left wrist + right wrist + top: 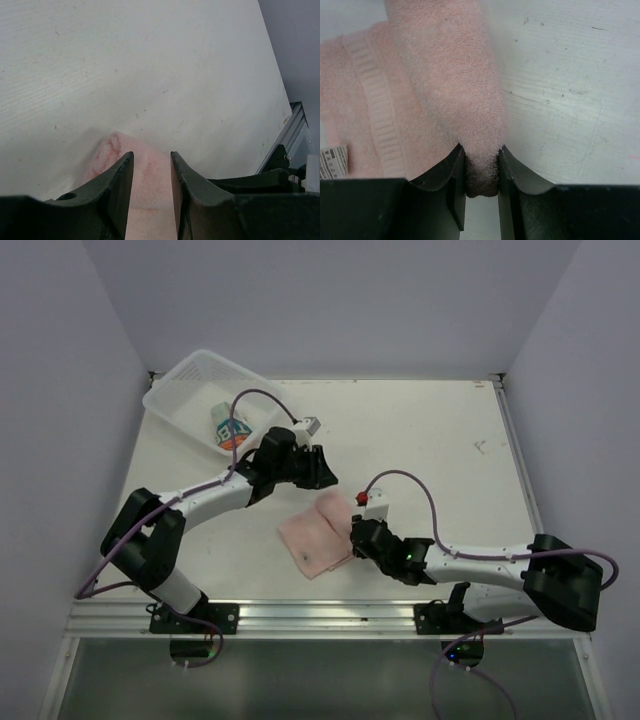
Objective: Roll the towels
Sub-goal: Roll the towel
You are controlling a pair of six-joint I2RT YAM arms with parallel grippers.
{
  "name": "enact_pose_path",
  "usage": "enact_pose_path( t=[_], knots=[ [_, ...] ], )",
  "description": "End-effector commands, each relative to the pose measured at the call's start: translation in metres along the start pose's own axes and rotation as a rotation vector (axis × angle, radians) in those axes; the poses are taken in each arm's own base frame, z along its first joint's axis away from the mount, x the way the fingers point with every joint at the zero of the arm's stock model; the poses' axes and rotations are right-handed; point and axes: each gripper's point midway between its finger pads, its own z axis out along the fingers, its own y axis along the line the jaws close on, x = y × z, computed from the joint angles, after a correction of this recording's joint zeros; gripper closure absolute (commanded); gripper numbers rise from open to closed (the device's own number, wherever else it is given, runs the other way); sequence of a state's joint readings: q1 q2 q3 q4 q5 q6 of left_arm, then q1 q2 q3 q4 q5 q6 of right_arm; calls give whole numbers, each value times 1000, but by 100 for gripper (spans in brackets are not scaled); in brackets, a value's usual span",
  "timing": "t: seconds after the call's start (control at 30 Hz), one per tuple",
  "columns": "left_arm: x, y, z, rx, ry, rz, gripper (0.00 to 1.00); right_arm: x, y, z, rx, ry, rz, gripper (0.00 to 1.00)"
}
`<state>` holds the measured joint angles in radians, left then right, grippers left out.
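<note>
**Pink towel pinched at mid-desk, printed one sits in basket**

The pink towel (315,537) lies near the middle of the white desk (430,430), partly doubled over itself. A raised fold at its right side is clamped tight between the right fingers (455,172). A small white label (332,162) shows at the cloth's edge in the right wrist view. The printed towel (232,427), in teal, white and orange, sits bunched inside the white mesh basket (185,385) at the desk's far left corner, well apart from the pink one.

The right arm (480,562) stretches low along the near edge from its base at the right, with its wrist turned in toward the towel. The left arm (200,502) reaches out from the near left and bends down at the towel's far corner. Pink cloth shows in the gap between the left fingers (125,185), which stand somewhat apart. They do not grip the cloth but hang above the desk.

The left arm's wrist lies between the basket and the pink towel. Purple cables (400,480) loop over both arms. A metal rail (320,615) along the near edge carries the two bases. Faint scuffs (480,445) mark the desk toward the far right.
</note>
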<state>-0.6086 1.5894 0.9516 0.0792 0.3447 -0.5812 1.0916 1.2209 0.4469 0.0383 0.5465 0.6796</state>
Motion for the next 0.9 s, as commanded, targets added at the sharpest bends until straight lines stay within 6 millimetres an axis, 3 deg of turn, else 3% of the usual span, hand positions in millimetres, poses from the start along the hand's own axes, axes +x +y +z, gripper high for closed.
enact_pose_path(
  t=[0.0, 0.27, 0.4, 0.63, 0.8, 0.87],
  knots=[
    [3, 5, -8, -22, 1, 22, 61, -23, -6, -6, 143, -82, -78, 100],
    [16, 5, -15, -8, 14, 10, 61, -24, 2, -12, 289, -145, -251, 100],
    [11, -2, -22, 12, 1, 15, 61, -31, 19, -15, 337, -178, -315, 100],
    [9, -17, -33, 63, -20, 11, 61, -20, 40, -18, 380, -213, -473, 100],
    [28, -17, -31, 82, 7, -5, 61, -12, 61, -20, 408, -234, -588, 100],
    [42, -12, -28, 77, 27, -14, 61, -4, 59, -19, 465, -237, -685, 100]
  ],
)
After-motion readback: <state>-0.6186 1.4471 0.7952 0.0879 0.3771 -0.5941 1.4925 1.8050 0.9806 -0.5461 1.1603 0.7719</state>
